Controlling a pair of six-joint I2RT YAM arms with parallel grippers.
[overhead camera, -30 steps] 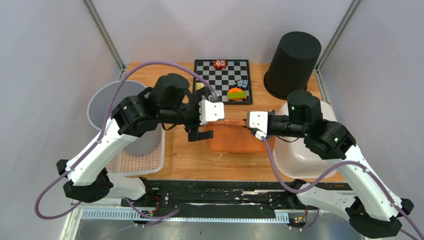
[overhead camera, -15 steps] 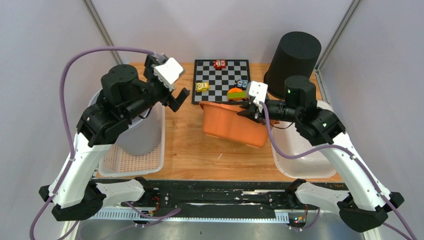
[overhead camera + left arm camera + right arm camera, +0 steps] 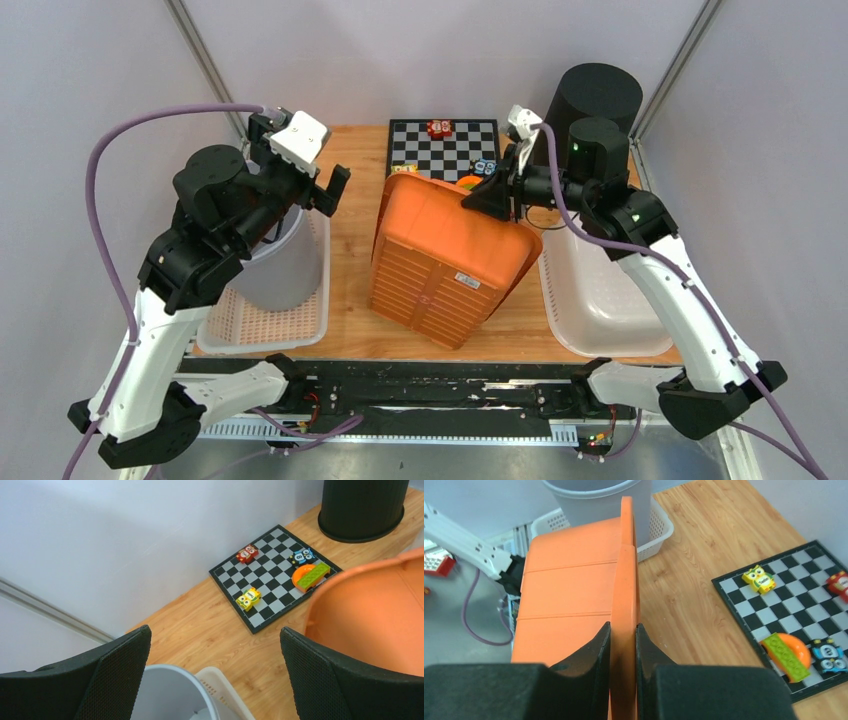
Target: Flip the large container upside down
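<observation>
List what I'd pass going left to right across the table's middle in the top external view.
grey bin → orange container → white tub

The container [image 3: 445, 265] is orange, the chequered board [image 3: 447, 150] black and white.
</observation>
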